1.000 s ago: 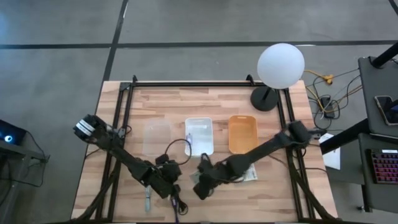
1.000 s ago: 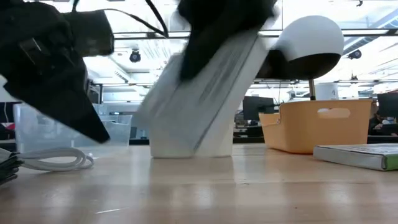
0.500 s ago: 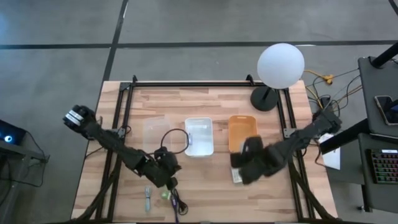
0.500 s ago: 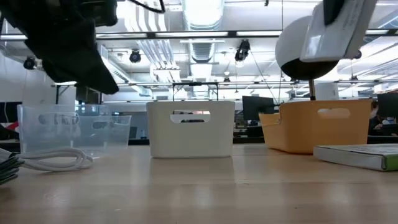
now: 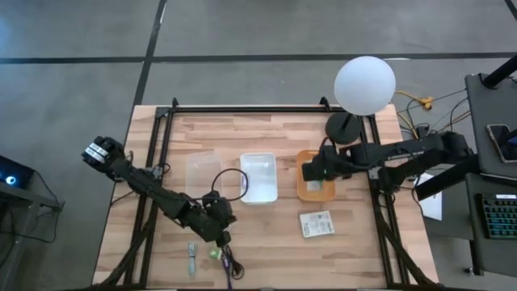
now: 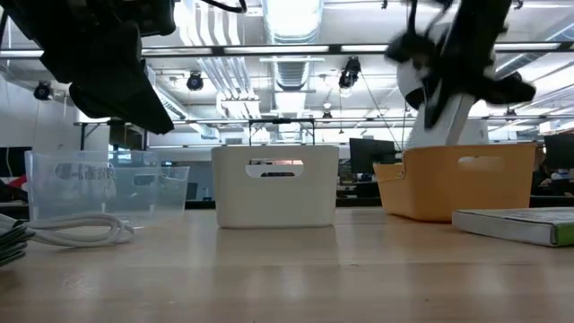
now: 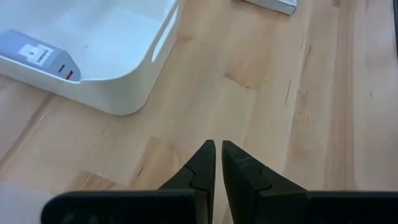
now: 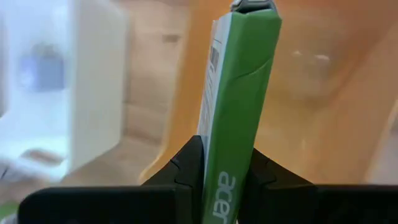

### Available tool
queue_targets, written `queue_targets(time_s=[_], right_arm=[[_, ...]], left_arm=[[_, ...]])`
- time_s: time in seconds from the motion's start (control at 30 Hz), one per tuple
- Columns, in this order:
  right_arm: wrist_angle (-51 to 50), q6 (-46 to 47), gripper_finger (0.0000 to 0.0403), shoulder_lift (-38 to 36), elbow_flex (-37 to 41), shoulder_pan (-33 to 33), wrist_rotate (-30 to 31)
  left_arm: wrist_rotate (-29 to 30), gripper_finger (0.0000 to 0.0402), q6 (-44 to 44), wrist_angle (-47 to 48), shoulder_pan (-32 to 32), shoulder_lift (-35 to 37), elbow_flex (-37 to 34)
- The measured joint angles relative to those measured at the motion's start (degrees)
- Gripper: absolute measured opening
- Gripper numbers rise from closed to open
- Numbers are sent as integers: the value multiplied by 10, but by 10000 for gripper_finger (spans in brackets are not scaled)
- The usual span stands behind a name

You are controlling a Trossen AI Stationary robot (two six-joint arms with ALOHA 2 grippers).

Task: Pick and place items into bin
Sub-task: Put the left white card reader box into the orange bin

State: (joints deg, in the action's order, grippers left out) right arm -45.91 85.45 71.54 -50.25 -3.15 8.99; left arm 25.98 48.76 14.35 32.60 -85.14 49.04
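My right gripper point(image 5: 313, 172) hovers over the orange bin point(image 5: 315, 158) and is shut on a flat white packet with a green edge point(image 8: 241, 74). In the low view the packet point(image 6: 446, 121) hangs into the orange bin point(image 6: 457, 184). A second printed packet point(image 5: 317, 224) lies flat on the table near the bin. My left gripper point(image 5: 216, 224) is shut and empty, above the table near the white bin point(image 5: 258, 178). A bundled pale grey cable, a tiny green piece point(image 5: 215, 254) and a black cable point(image 5: 232, 260) lie by the near edge. My right gripper pinches the packet between its two fingers point(image 8: 186, 167), one on each flat face, near one end point(image 8: 225, 180). The fingers lie along the packet's length. It is lifted off the table and its lower end point(image 6: 439, 135) dips behind the orange bin's rim; whether it touches the floor is hidden.
A clear bin point(image 5: 203, 178) stands left of the white bin, which holds a white item with a red mark point(image 7: 38, 55). A lamp with a round white shade point(image 5: 364, 84) stands at the far right. A pale cable loop point(image 6: 76, 233) lies at the table's left.
My right gripper has carried the packet from the table's near middle up and toward the far right, turning it from slanted to nearly upright, and now holds it over the orange bin. My left gripper has risen a little and stayed shut.
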Motion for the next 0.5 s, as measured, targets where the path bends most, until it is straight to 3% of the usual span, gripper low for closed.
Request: queue_targets(time_s=[0.1, 0.23, 0.5], right_arm=[[68, -38, 47, -5, 39, 37, -44], [86, -33, 62, 3, 57, 45, -39], [59, -32, 181, 9, 58, 50, -23]], left_arm=[[0, 12, 0, 0, 0, 0, 0], [0, 12, 0, 1, 0, 0, 0], [8, 12, 0, 1, -20, 0, 0]])
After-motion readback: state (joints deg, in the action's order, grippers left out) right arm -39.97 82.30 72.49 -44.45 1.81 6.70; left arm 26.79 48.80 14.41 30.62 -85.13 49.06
